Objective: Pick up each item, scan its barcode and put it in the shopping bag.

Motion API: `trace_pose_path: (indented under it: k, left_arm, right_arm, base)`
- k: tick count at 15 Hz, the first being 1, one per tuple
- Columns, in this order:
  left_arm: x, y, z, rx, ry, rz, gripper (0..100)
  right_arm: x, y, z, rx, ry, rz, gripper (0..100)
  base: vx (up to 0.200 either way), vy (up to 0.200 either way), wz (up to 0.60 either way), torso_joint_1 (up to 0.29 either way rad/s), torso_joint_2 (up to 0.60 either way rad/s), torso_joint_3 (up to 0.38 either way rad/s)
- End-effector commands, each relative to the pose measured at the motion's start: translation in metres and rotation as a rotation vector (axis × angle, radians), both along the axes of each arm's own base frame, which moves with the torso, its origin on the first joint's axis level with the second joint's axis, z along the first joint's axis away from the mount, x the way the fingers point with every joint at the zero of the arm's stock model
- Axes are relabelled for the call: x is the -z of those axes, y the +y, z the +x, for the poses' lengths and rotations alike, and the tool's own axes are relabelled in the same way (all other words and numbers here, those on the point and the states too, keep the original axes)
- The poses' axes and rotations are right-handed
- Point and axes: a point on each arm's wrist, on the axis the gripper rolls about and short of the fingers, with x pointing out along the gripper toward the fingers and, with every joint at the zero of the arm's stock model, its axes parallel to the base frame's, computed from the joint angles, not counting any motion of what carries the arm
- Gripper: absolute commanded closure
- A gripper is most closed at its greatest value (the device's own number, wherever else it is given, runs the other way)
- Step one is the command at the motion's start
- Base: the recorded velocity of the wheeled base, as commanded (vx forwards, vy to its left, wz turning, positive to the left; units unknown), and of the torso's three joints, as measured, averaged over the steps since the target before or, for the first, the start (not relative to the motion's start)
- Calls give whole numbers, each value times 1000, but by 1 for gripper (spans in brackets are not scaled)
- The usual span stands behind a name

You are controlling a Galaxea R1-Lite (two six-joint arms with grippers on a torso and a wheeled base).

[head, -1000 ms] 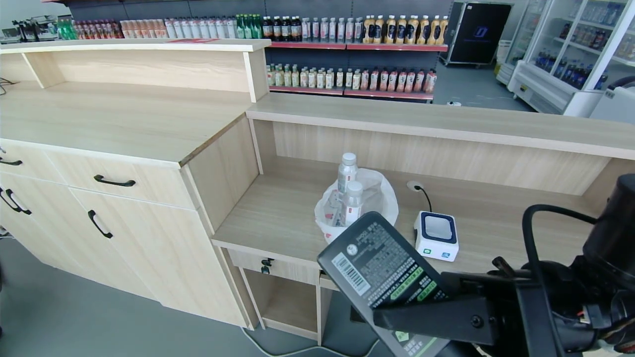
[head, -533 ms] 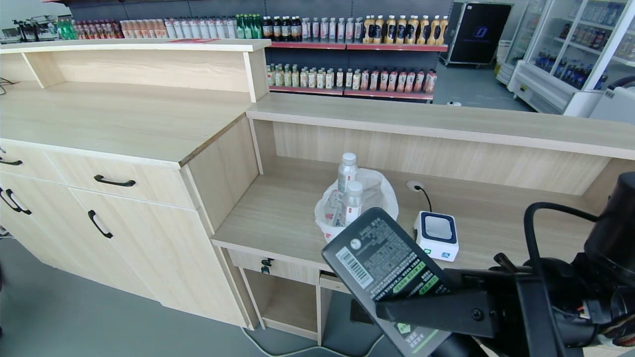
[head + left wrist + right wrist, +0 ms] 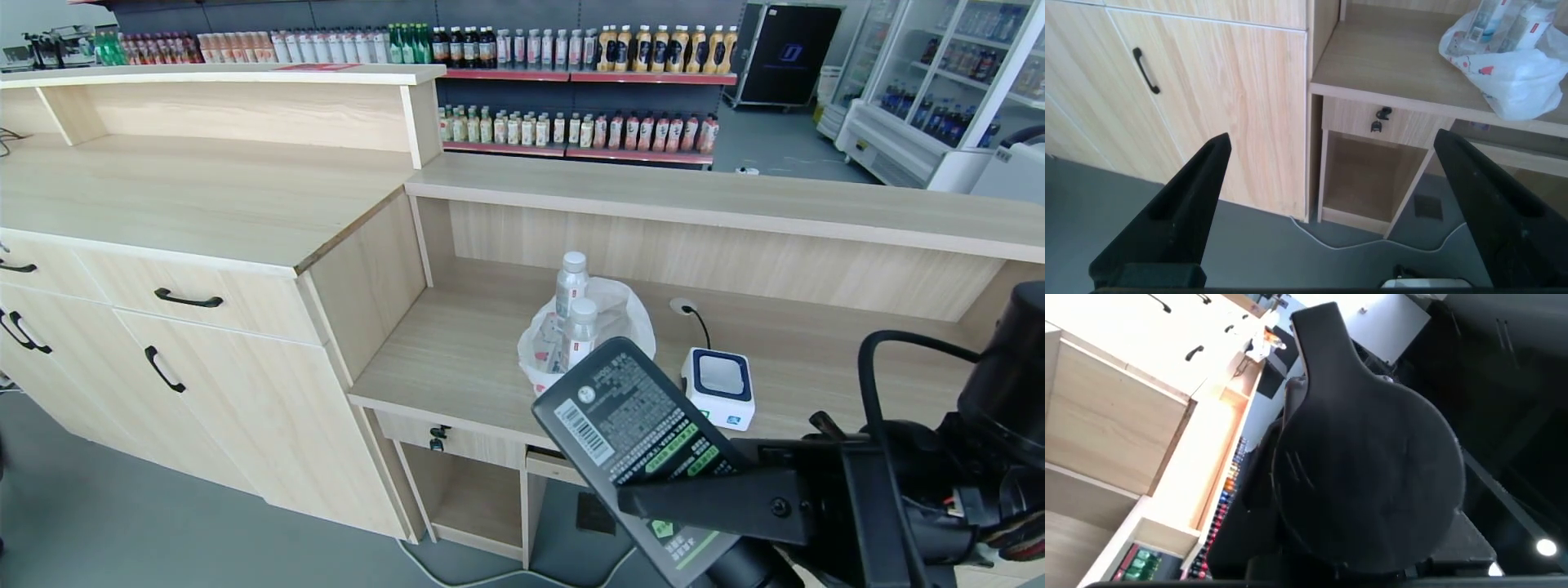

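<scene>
I've got the right gripper [image 3: 682,508] clenched on the black packet [image 3: 633,425], barcode up, partly covering the shopping bag [image 3: 635,320] and its two bottles [image 3: 580,331] on the counter [image 3: 457,351]; scanner [image 3: 718,385] just beside; left gripper [image 3: 1333,145] spread wide

A shop: 2 shelves [image 3: 506,75] of drinks [image 3: 653,49] at 12 o'clock, glass-door fridges [image 3: 963,82] at 2 o'clock, a scanner [image 3: 718,388] on the checkout worktop [image 3: 457,347].

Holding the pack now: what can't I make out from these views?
- Head view: the black pack covers the shopping bag's near side; the right tool crosses the pack's lower label.
- Right wrist view: the pack's plain back faces the camera, barcode hidden.
- Head view: labels on the bottles are too small.
</scene>
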Motion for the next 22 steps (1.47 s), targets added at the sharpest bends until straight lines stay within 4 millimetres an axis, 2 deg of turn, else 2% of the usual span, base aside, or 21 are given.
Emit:
trace_pose_path:
  k: [1, 2, 3, 4, 6, 7, 8, 10, 12, 14, 17, 19, 20, 21, 22]
  left_arm:
    - [0, 0, 0, 0, -1, 0, 0]
    - [0, 0, 0, 0, -1, 0, 0]
    - [0, 0, 0, 0, -1, 0, 0]
    - [0, 0, 0, 0, -1, 0, 0]
    - [0, 0, 0, 0, -1, 0, 0]
    - [0, 0, 0, 0, -1, 0, 0]
    - [0, 0, 0, 0, -1, 0, 0]
    - [0, 0, 0, 0, -1, 0, 0]
    - [0, 0, 0, 0, -1, 0, 0]
    - [0, 0, 0, 0, -1, 0, 0]
    - [0, 0, 0, 0, -1, 0, 0]
    - [0, 0, 0, 0, -1, 0, 0]
    - [0, 0, 0, 0, -1, 0, 0]
    - [0, 0, 0, 0, -1, 0, 0]
    - [0, 0, 0, 0, -1, 0, 0]
  right_arm:
    - [-4, -1, 2, 15, 16, 12, 100]
    - [-19, -24, 14, 217, 204, 96, 100]
    - [-25, -52, 18, 445, 404, 213, 100]
    - [-30, -84, 22, 707, 631, 415, 100]
    - [-30, -133, 24, 946, 890, 748, 100]
    - [-24, -156, 21, 1024, 926, 834, 100]
    - [-23, -166, 20, 1063, 922, 861, 100]
    - [-18, -201, 17, 1212, 943, 987, 100]
    - [-15, -203, 17, 1163, 1120, 1134, 100]
    - [-16, -212, 21, 1158, 1184, 1262, 100]
    - [-14, -228, 56, 1156, 1321, 1629, 100]
    - [9, -236, 81, 1067, 1572, 1850, 100]
    - [22, -245, 87, 1043, 1674, 1961, 100]
    - [36, -261, 93, 1060, 1776, 2036, 100]
    - [48, -267, 100, 1103, 1898, 2050, 100]
  base:
    - [0, 0, 0, 0, 0, 0]
    - [0, 0, 0, 0, 0, 0]
    - [0, 0, 0, 0, 0, 0]
    - [0, 0, 0, 0, 0, 0]
    - [0, 0, 0, 0, 0, 0]
    - [0, 0, 0, 0, 0, 0]
    - [0, 0, 0, 0, 0, 0]
    - [0, 0, 0, 0, 0, 0]
    - [0, 0, 300, 1, 1, 1]
    - [0, 0, 600, -2, 2, 5]
    - [0, 0, 600, 2, 5, 4]
    - [0, 0, 0, 0, 0, 0]
    - [0, 0, 0, 0, 0, 0]
    - [0, 0, 0, 0, 0, 0]
    - [0, 0, 0, 0, 0, 0]
